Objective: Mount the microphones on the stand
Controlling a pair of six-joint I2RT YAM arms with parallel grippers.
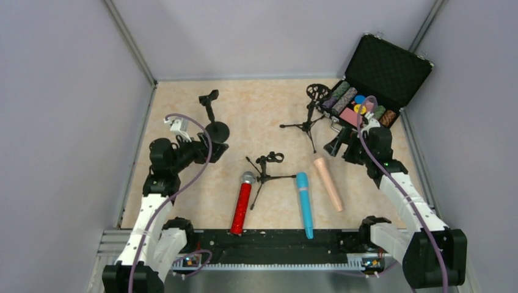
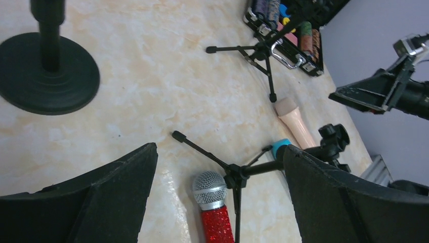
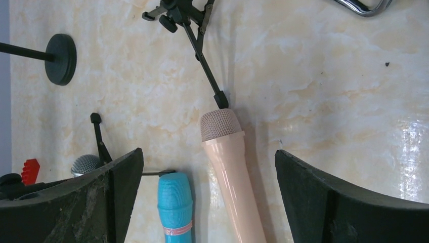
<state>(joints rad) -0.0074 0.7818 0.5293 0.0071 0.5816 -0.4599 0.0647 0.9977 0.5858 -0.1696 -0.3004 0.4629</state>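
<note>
The left fingers [image 2: 101, 202], two broad matte black wedges, are spread apart and empty above the glossy cream marble-patterned tabletop [image 1: 256, 104]. Between them in the wrist view lies the glittery red stick microphone [image 2: 216, 223], its sparkling body topped by a rounded silver wire-mesh head. The right fingers [image 3: 344, 202], scuffed black, are likewise parted and hold nothing. Framed between them lies the pale peach microphone [image 3: 230, 172], a smooth plastic barrel with a tan woven dome. Its head is just beside one foot of the upright black tripod stand [image 1: 311, 119], which carries a round ring holder. Next to the peach one lies the teal-blue microphone [image 1: 303, 204], with a finely lined matte head of the same colour. Between it and the red one, a small black tripod stand [image 1: 267, 174] with thin legs stands upright. All three microphones lie flat near the front edge. At far left a black round-base stand [image 1: 212, 122] stands upright with a clip on top. In the far right corner an open black case [image 1: 385, 70] lined with dimpled foam holds rows of striped chips.
</note>
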